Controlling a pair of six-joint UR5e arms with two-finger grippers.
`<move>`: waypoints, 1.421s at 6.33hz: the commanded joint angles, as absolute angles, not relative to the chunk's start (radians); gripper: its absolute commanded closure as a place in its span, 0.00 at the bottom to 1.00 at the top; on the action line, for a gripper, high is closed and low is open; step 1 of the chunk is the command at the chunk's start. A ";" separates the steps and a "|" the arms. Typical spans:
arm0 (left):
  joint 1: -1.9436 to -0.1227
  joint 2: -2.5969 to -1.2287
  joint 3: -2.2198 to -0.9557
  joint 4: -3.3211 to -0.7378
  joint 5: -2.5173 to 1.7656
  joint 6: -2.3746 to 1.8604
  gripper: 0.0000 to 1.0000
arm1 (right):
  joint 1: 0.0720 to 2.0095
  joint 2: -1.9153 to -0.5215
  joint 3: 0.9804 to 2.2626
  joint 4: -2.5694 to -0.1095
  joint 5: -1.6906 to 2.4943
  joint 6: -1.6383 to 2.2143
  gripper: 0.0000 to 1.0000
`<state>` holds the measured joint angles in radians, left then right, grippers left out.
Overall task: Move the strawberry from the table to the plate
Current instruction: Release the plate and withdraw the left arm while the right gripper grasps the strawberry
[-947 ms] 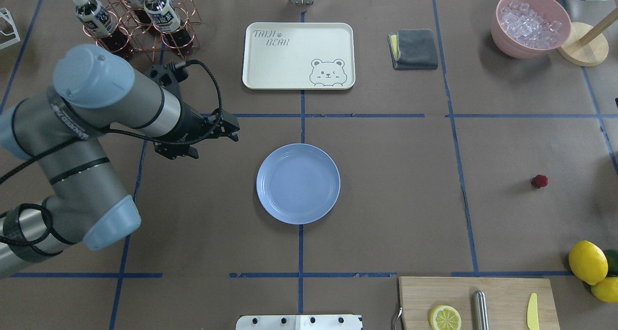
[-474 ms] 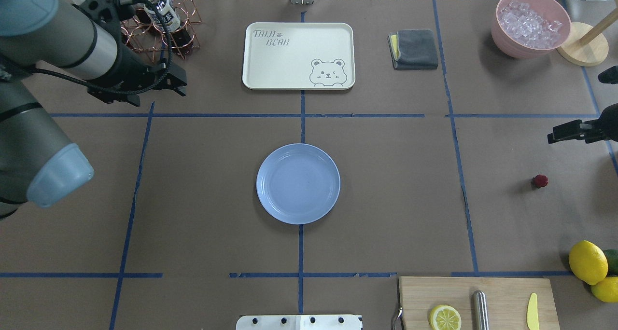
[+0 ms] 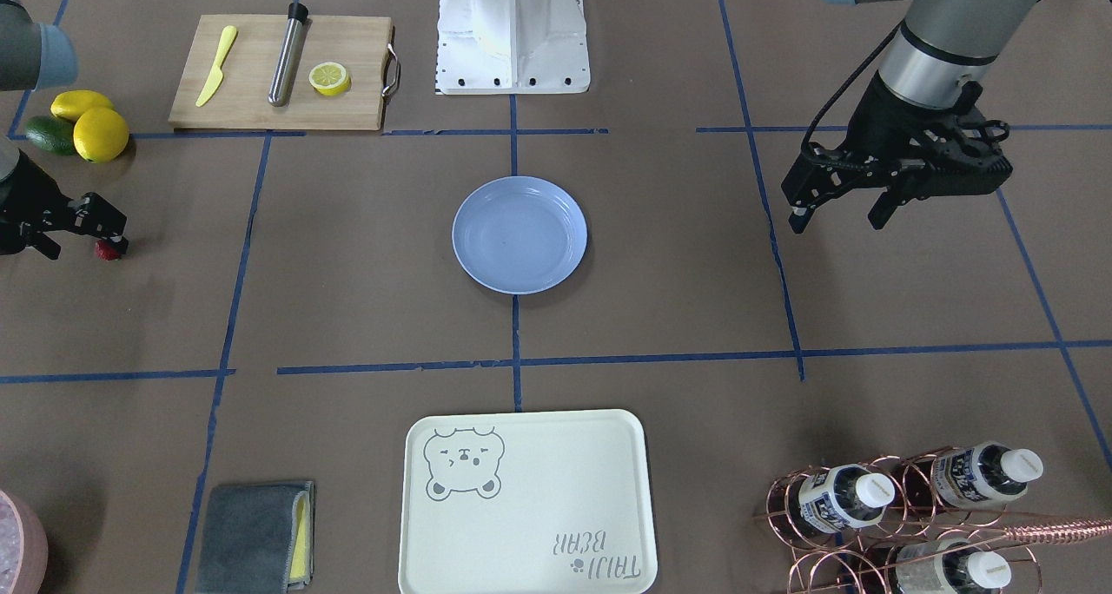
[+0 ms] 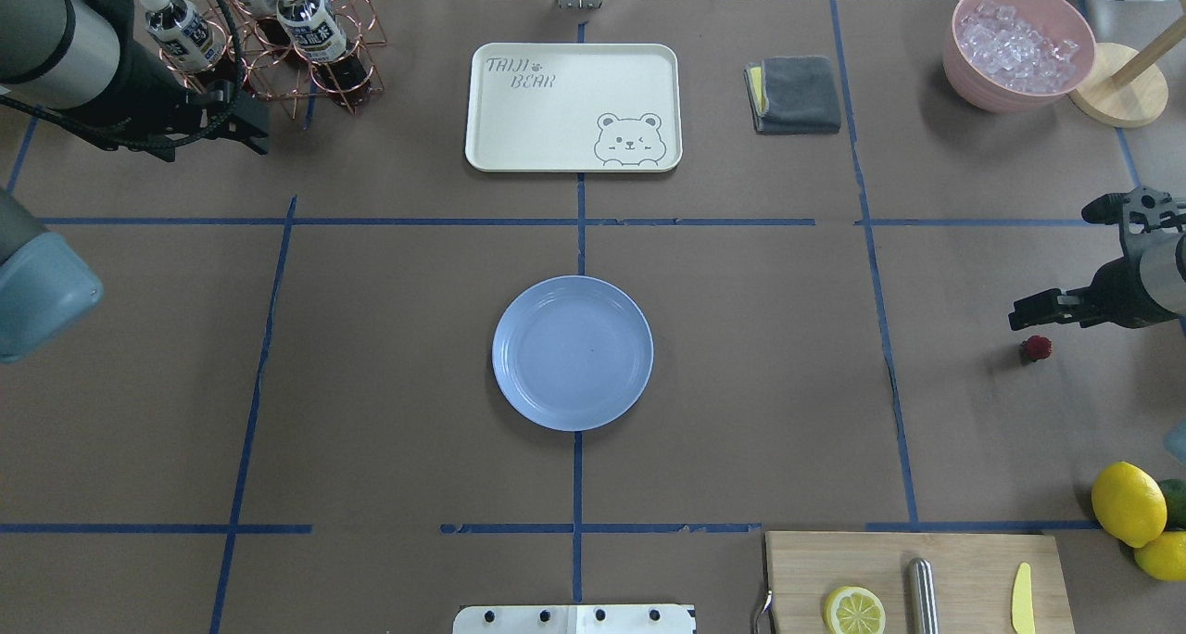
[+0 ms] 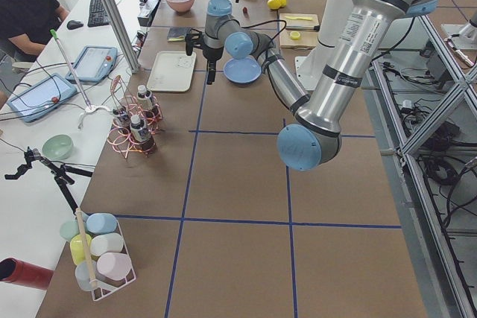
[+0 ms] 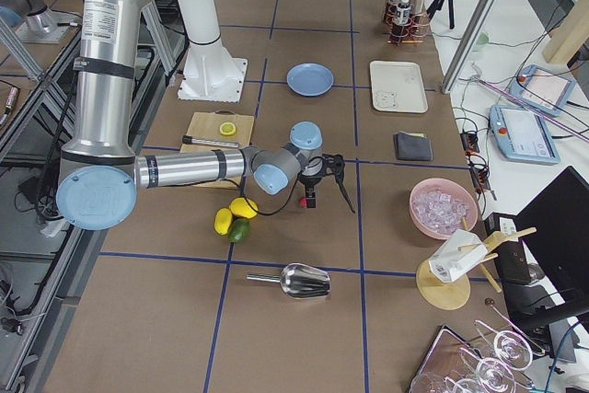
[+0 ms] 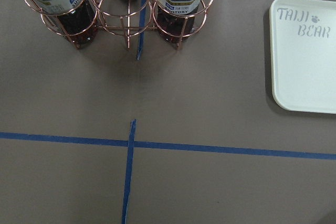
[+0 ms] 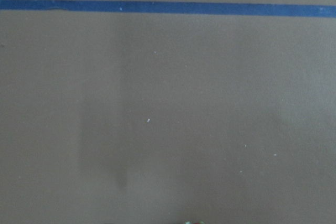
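Note:
The strawberry [image 4: 1036, 348] is a tiny dark-red berry lying on the brown table [image 4: 760, 384] at the right; it also shows in the front view [image 3: 108, 250]. My right gripper [image 3: 82, 245] hovers over it, open, with one fingertip [image 3: 118, 240] close beside the berry; I cannot tell if they touch. The light-blue plate [image 4: 572, 352] sits bare in the middle of the table. My left gripper [image 3: 836, 222] is open and holds nothing, far off at the table's left near the bottle rack. Neither wrist view shows fingers.
A copper rack of bottles [image 4: 278, 31] stands at the far left. A cream bear tray [image 4: 556, 124], a grey cloth [image 4: 793, 95] and a pink bowl of ice [image 4: 1019, 45] line the back. Lemons [image 4: 1128, 502] and a cutting board [image 4: 806, 569] lie at the front right.
My left arm has pulled back from beside the plate to the far left by the bottle rack. My right arm has come in from the right edge to the strawberry. Strawberry and plate have stayed put.

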<state>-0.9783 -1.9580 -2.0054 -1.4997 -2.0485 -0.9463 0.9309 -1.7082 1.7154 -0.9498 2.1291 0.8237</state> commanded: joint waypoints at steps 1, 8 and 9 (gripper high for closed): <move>-0.980 -1.956 -1.999 -1.500 -2.049 -0.937 0.00 | 0.899 -1.710 1.700 -0.951 2.128 0.825 0.08; -0.979 -1.956 -1.993 -1.503 -2.051 -0.937 0.00 | 0.884 -1.709 1.719 -0.951 2.126 0.816 1.00; -0.982 -1.956 -1.993 -1.503 -2.049 -0.924 0.00 | 0.884 -1.697 1.777 -0.953 2.135 0.821 1.00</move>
